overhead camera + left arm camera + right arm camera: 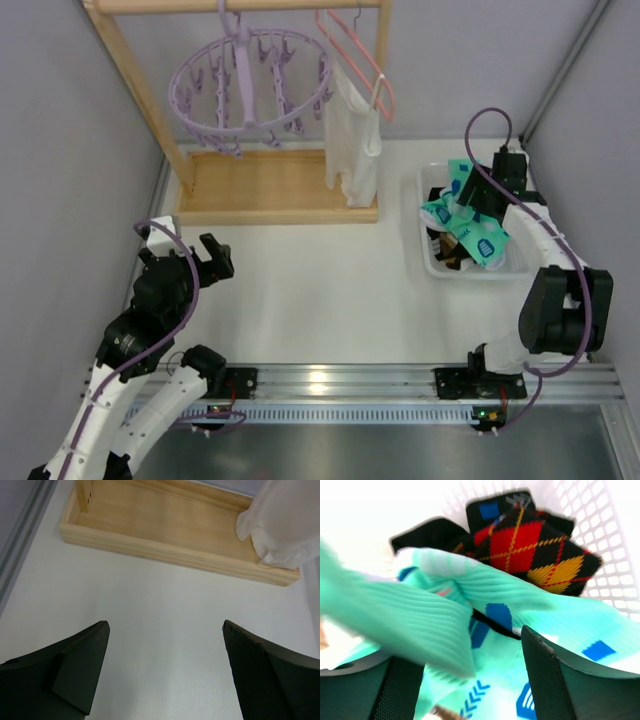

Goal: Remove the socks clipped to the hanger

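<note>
Mint socks [465,215] heaped in a white basket [428,262] at the right of the bench [320,290], the pile running far-to-near — the right tool [462,652], arm bent over it, holds fingers apart. Only its wrist view shows a black diamond-patterned sock [530,545] beneath. Low at left, the left tool [165,625] gapes; the lavender hanger [245,85] hangs hook-up

No writing can be read; the mint socks [555,625] bear blue shapes.

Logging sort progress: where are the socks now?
Top view, right side: the socks are piled in the white basket, beneath the right gripper, to the right of the wooden stand and the white garment.
</note>
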Controlling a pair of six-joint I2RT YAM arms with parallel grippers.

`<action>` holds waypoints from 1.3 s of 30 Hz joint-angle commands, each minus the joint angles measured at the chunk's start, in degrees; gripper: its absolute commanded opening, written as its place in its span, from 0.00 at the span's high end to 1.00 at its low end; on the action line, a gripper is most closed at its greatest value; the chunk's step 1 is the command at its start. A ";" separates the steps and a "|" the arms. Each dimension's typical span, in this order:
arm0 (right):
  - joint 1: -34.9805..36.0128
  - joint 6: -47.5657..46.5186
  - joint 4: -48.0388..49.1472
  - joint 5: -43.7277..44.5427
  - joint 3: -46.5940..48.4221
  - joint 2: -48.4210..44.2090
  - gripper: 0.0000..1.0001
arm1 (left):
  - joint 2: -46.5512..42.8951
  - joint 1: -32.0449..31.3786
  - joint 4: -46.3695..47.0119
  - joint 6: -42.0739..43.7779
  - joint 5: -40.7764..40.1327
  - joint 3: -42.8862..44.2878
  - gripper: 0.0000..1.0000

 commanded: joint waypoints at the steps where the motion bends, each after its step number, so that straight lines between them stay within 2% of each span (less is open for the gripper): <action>1: -1.28 -0.87 -5.38 -0.38 5.75 -6.99 0.28 | -1.79 0.20 3.10 -1.30 -3.64 -0.46 0.02; 6: -1.45 -3.25 -6.80 -1.33 6.98 -10.69 0.23 | -3.20 0.28 3.19 -1.91 -5.14 -0.55 0.02; 8: -1.37 -4.65 -6.71 -8.15 7.42 -9.99 0.30 | -3.20 0.28 3.10 -2.00 -5.05 -0.64 0.02; 10: -0.67 -5.27 -6.45 -10.56 7.68 -7.62 0.37 | -2.94 0.28 3.19 -1.91 -4.96 -0.64 0.02; 11: -0.05 -5.62 -6.27 -10.57 7.68 -6.74 0.43 | -2.94 0.28 3.19 -1.83 -4.88 -0.64 0.02; 18: 7.50 -4.93 -2.50 -6.70 5.14 0.38 0.53 | -2.50 0.28 3.28 -1.56 -4.79 -0.64 0.02; 23: 8.39 -3.78 0.76 -4.07 2.15 0.38 0.54 | -2.50 0.20 3.19 -1.56 -4.70 -0.73 0.02; 28: 8.56 -4.75 -1.34 0.06 2.68 5.83 0.55 | -2.68 0.28 3.19 -1.56 -4.52 -0.73 0.02; 32: 9.18 -4.22 1.10 2.79 -0.57 8.82 0.55 | -2.68 0.28 3.19 -1.47 -4.44 -0.73 0.02; 39: 11.02 -2.29 1.55 3.84 -1.46 6.99 0.51 | -2.59 0.28 3.19 -1.39 -4.52 -0.73 0.02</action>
